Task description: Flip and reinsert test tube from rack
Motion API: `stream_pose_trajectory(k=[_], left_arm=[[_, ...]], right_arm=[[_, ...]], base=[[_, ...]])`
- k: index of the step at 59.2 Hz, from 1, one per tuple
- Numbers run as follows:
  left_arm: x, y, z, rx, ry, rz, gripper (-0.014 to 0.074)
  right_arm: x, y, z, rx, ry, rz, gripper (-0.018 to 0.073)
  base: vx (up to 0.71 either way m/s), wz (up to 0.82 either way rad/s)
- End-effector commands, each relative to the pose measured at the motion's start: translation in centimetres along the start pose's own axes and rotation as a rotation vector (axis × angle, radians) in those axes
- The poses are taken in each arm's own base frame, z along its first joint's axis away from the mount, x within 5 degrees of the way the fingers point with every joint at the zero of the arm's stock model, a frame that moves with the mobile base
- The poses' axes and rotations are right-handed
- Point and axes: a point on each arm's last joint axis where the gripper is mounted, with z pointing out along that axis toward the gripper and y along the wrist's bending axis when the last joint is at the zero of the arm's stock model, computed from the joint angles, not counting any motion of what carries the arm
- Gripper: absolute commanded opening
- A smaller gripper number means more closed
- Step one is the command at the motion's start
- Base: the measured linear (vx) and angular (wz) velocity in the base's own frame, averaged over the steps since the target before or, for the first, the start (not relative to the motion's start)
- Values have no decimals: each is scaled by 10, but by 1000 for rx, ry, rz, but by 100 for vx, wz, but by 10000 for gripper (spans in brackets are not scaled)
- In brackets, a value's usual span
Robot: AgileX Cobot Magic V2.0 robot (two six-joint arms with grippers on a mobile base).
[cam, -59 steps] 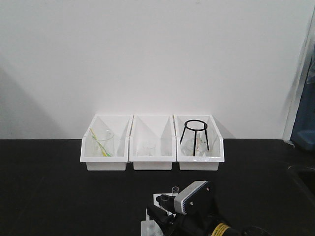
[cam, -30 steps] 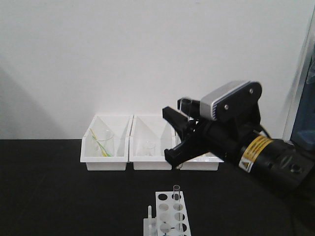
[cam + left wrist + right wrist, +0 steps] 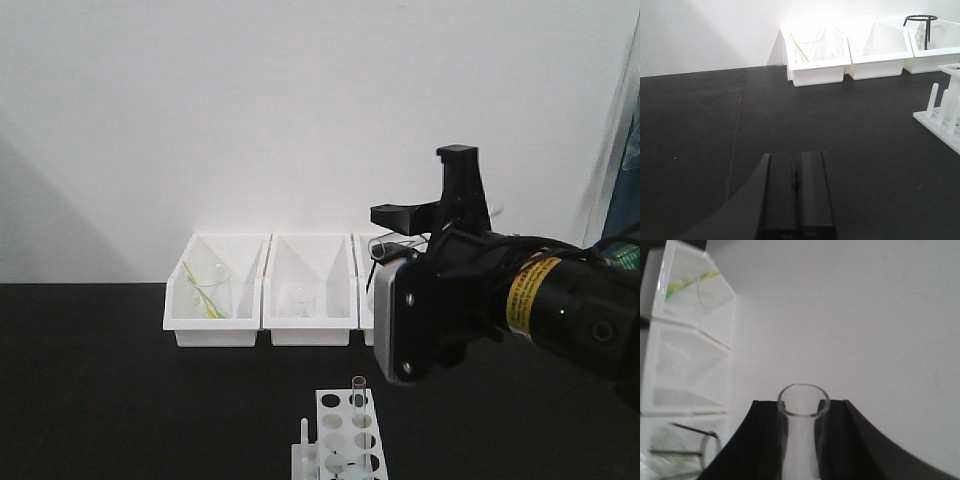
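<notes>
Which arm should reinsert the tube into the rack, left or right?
Right. The right pincer is shut on the test tube, held high near the rack. The left pincer is shut and empty, low over the table, off to the rack's side.

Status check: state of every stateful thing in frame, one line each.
right gripper, shut on held test tube, raised
held test tube, out of the rack, roughly sideways, mouth open
left gripper, shut, empty, low over table
rack, upright on table, one tube in a near-row hole
standing tube, upright, seated in rack
bins, open-topped, glassware inside
</notes>
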Motion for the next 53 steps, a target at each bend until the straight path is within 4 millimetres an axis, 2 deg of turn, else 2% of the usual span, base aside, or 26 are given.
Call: stream_pose_trajectory(k=[1,4,9,17,21,22,30,37,53], left_arm=[[-9,-1,-1,13,-91,-14,-6],[-9,-1,-1,13,-91,-14,-6],[-9,-1,-1,13,-91,-14,-6],[-9,-1,-1,13,-91,-14,-6],[-9,-1,-1,13,-91,-14,-6],[-9,-1,-1,13,-91,-14,-6],[-9,-1,-1,13,-91,-14,-6],[-9,-1,-1,13,-91,-14,-6],[-9,-1,-1,13,-91,-14,-6]], right_arm=[[-8,-32,-13,113,-69,548,-11],[-8,-36,-14,129,-85,858,-11],[-7,-37,-13,135,-106,1152,-11],[-5,-27,-10,116,-122,1359,-11],[-5,-16,-9,98,-143,1365,-11],[-4,9,-8,56,-178,1333,-11],[-6,46,-6,3,-285,1318,-11],[-6,61,1,-23,-333,1288,-11],[0,88,21,-81,-279,1259,-11]], base=[[0,0],[0,0],[0,0],[0,0],[0,0],[0,0],[0,0],[0,0],[0,0]])
